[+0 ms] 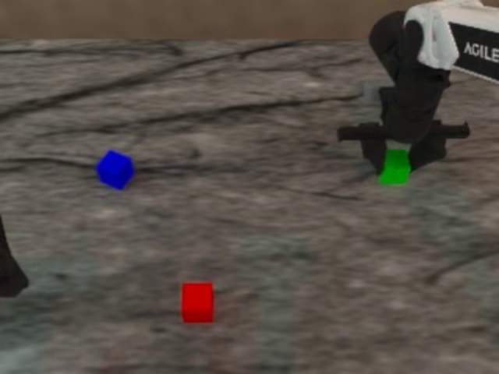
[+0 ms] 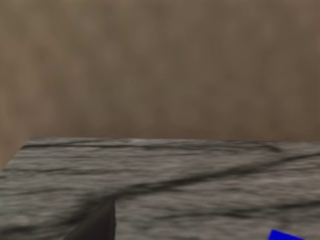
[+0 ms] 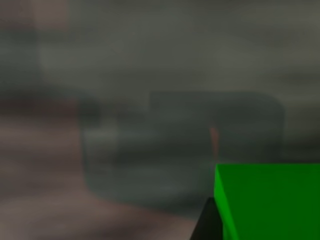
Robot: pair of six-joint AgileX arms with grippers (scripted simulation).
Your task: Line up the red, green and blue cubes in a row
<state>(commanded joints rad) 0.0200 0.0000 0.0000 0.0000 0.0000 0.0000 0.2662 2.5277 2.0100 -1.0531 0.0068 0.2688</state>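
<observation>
The grey marbled tabletop (image 1: 257, 218) carries all three cubes, well apart from one another and nowhere near a row yet.

My right arm reaches in from the top view's upper right, and its claw (image 1: 397, 156) is down over the green cube (image 1: 394, 167), a dark finger at each side. It looks to me as though the fingers sit against the cube's flanks, but I cannot tell from here whether they are clamped or merely straddling it. My left arm is parked at the left edge; its claw is barely in sight, so I cannot tell its state either.

The blue cube (image 1: 115, 169) lies on the left side, turned slightly askew. The red cube (image 1: 197, 301) sits nearer the front, left of centre, square to the view.

I judge these cubes light, rigid and smooth-sided, so I'd pinch across two opposite flat faces, low and centred, since a corner grip could twist them.

The right wrist view shows only a slab of green and a blurred tabletop; the fingertips' contact is hidden.
</observation>
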